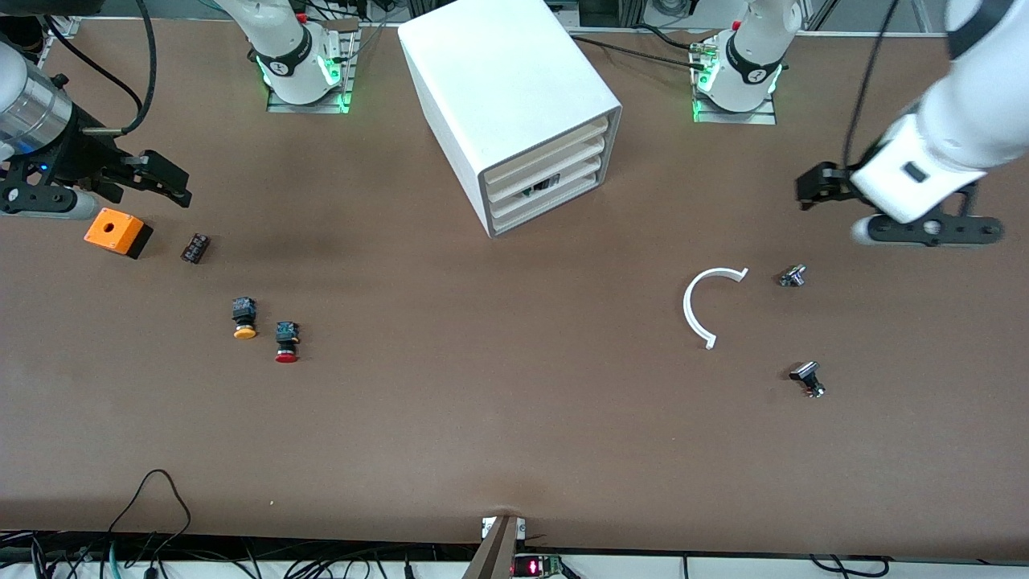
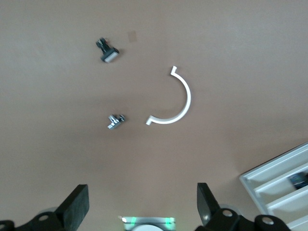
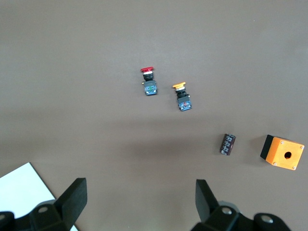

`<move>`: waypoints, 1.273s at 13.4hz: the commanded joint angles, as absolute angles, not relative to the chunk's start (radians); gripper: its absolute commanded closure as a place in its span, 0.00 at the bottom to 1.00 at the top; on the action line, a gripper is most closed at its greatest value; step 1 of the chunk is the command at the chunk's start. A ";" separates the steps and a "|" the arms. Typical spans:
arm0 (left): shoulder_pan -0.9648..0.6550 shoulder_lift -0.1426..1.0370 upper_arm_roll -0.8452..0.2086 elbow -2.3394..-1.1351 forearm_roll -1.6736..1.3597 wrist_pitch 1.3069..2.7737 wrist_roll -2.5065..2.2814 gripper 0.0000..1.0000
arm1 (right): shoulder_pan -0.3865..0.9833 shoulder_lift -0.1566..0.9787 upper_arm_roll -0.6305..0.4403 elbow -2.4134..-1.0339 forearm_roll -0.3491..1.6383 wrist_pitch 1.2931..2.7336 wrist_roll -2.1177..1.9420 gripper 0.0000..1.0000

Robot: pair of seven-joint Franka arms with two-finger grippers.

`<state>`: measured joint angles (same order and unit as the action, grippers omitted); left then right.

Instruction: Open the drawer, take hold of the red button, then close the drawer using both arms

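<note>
The white cabinet [image 1: 506,88] stands at the table's middle near the bases, all drawers shut. The drawer [image 1: 563,161], second from top, shows a cream front. The red-capped button [image 1: 286,342] lies on the table toward the right arm's end, beside an orange-yellow-capped one [image 1: 244,318]; both show in the right wrist view, red [image 3: 149,82] and yellow [image 3: 182,96]. My right gripper [image 1: 170,183] is open and empty over the table by the orange box. My left gripper [image 1: 808,189] is open and empty over the left arm's end of the table. Both also show in their wrist views [image 3: 141,204] [image 2: 143,207].
An orange box [image 1: 117,232] and a small black part [image 1: 195,248] lie under the right gripper's area. A white C-shaped arc [image 1: 707,305] and two small metal parts [image 1: 793,276] [image 1: 808,378] lie toward the left arm's end. The cabinet's front corner shows in the left wrist view [image 2: 279,187].
</note>
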<state>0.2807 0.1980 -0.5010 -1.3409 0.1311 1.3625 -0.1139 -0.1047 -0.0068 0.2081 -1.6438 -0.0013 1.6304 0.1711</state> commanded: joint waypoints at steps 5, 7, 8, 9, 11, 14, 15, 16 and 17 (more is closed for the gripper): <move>0.004 -0.057 -0.040 -1.686 -0.038 1.609 0.152 0.01 | -0.083 -0.086 0.178 -1.740 -0.002 1.671 0.184 0.00; -0.017 -0.057 -0.012 -1.735 -0.032 1.734 0.144 0.01 | -0.078 -0.086 0.167 -1.740 -0.003 1.671 0.184 0.00; -0.021 -0.054 -0.003 -1.768 -0.032 1.797 0.149 0.01 | -0.078 -0.086 0.167 -1.740 -0.008 1.671 0.184 0.00; -0.026 -0.052 0.012 -1.763 -0.031 1.808 0.164 0.01 | -0.080 -0.086 0.167 -1.736 -0.011 1.667 0.181 0.00; -0.061 -0.049 0.017 -1.744 0.014 1.758 0.152 0.01 | -0.080 -0.077 0.166 -1.727 -0.008 1.651 0.172 0.00; -0.034 -0.008 0.017 -1.701 0.002 1.732 0.121 0.01 | -0.080 -0.075 0.167 -1.720 -0.008 1.644 0.175 0.00; -0.034 -0.008 0.011 -1.689 0.011 1.730 0.106 0.01 | -0.080 -0.074 0.167 -1.715 -0.006 1.644 0.178 0.00; -0.035 -0.008 0.009 -1.686 0.014 1.726 0.097 0.01 | -0.080 -0.074 0.167 -1.713 -0.003 1.644 0.182 0.00; -0.035 -0.008 0.009 -1.686 0.014 1.718 0.095 0.01 | -0.080 -0.072 0.167 -1.710 -0.002 1.644 0.181 0.00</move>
